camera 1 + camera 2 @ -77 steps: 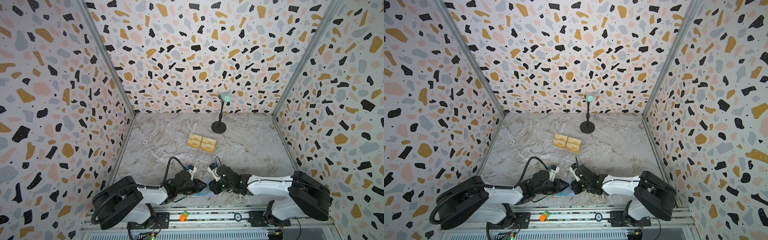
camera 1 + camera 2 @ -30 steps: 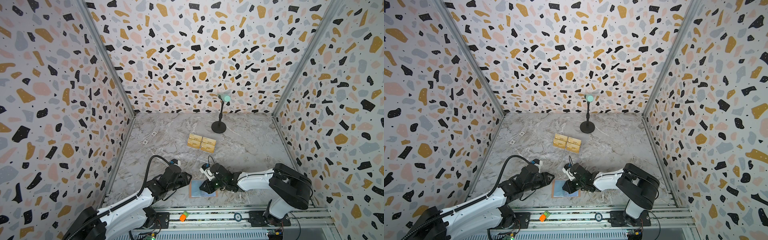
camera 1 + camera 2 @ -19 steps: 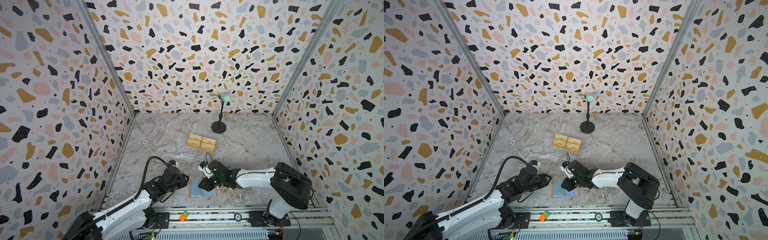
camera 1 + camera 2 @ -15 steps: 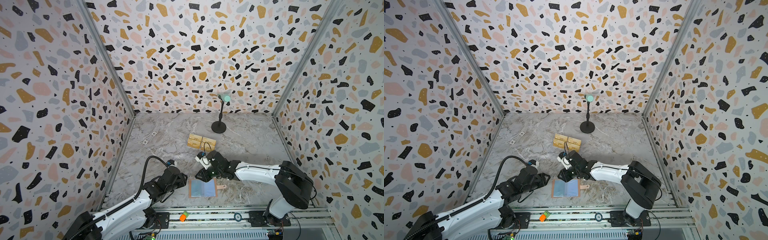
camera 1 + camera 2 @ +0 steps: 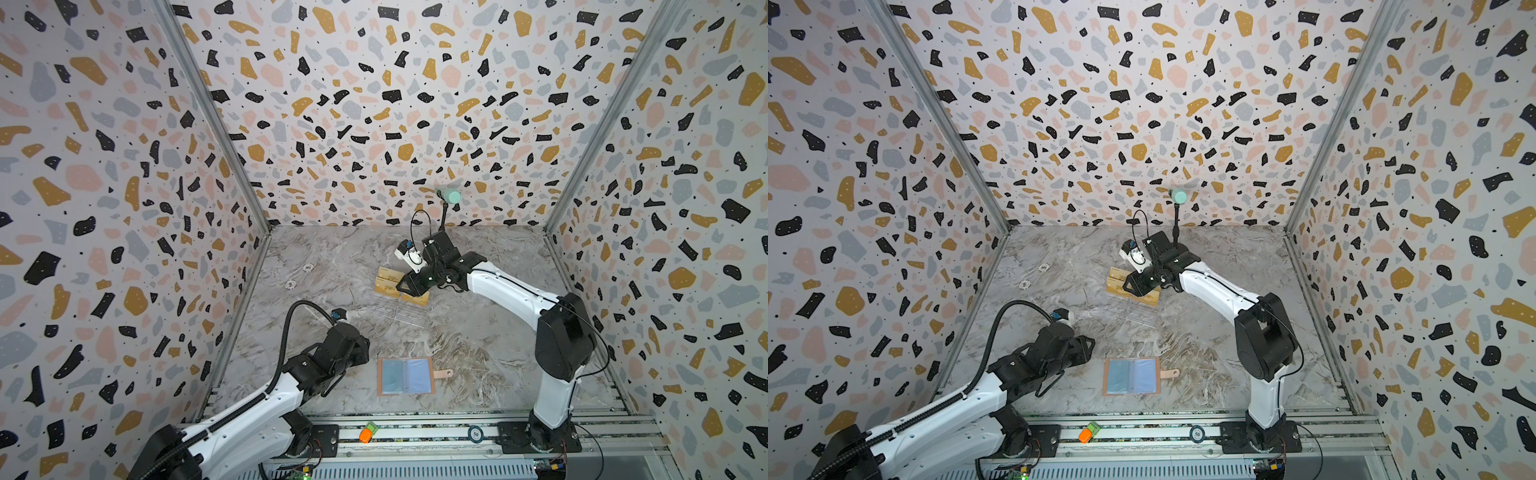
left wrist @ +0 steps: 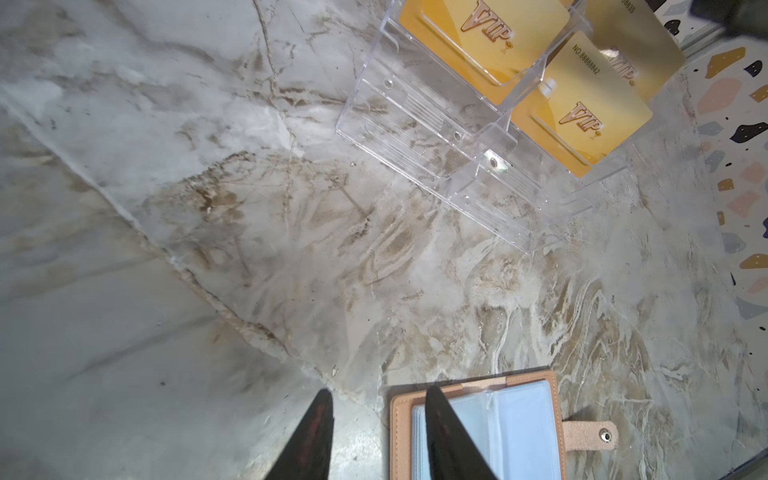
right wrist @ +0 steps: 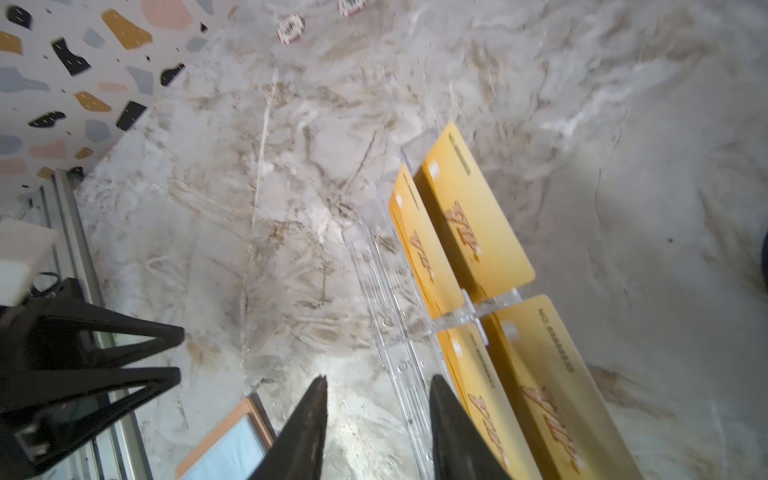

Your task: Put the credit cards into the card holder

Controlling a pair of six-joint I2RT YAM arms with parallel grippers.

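Gold credit cards (image 6: 482, 39) lettered VIP; salmon-pink card holder (image 6: 401, 436) with pale blue sleeves; grey-brown marbled tabletop (image 5: 478, 340); white walls (image 5: 374, 104) speckled pink, mustard, grey, black.

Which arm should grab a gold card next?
Right. The right gripper hangs open by the gold cards in the clear rack. The left gripper is far from them, near the front, at the edge of the open card holder.
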